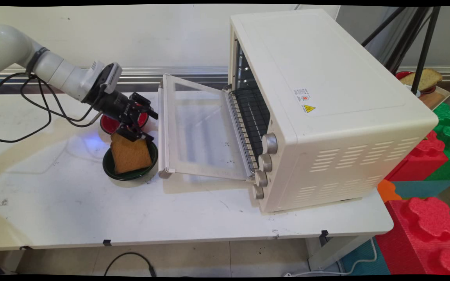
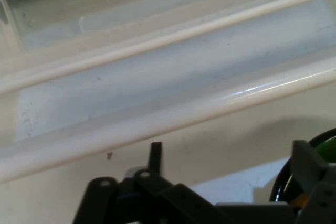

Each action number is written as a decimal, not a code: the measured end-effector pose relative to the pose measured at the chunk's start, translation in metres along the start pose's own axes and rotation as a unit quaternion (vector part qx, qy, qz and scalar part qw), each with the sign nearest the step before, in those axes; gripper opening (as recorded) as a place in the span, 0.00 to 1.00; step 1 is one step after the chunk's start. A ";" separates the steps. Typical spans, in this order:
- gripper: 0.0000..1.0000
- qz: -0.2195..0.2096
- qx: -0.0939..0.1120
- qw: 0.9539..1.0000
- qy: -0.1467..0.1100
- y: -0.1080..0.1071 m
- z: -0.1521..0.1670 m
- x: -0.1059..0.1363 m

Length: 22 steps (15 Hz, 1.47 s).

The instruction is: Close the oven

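Observation:
A slice of brown toast [image 1: 130,154] leans tilted in a dark green bowl [image 1: 131,173] on the white table. My gripper [image 1: 150,127] hovers just above the toast's upper edge, pointing toward the oven, and it is open with nothing between its fingers. In the hand view the gripper [image 2: 231,156] has its fingers spread wide. There the green bowl's rim [image 2: 326,148] shows at the right edge. The open glass door [image 2: 157,77] of the oven fills the space ahead.
A white toaster oven [image 1: 326,101] stands on the right, its door [image 1: 197,128] folded down toward the bowl and a wire rack [image 1: 250,117] inside. A red bowl [image 1: 109,124] sits behind the gripper. Foam blocks [image 1: 428,218] lie off the table's right side.

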 end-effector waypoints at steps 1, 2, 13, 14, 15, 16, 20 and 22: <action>0.00 0.001 -0.001 1.000 0.000 -0.001 0.002 -0.001; 0.00 0.002 -0.002 1.000 0.001 -0.001 0.004 -0.001; 0.00 0.007 -0.010 1.000 0.009 -0.003 0.016 -0.001; 0.00 0.007 -0.011 1.000 0.010 -0.003 0.016 -0.001; 0.00 0.008 -0.011 1.000 0.011 -0.003 0.017 -0.001; 0.00 0.009 -0.012 1.000 0.012 -0.003 0.018 0.000; 0.00 0.011 -0.013 1.000 0.021 -0.004 0.019 0.001; 0.00 0.013 -0.012 0.999 0.028 -0.004 0.020 0.004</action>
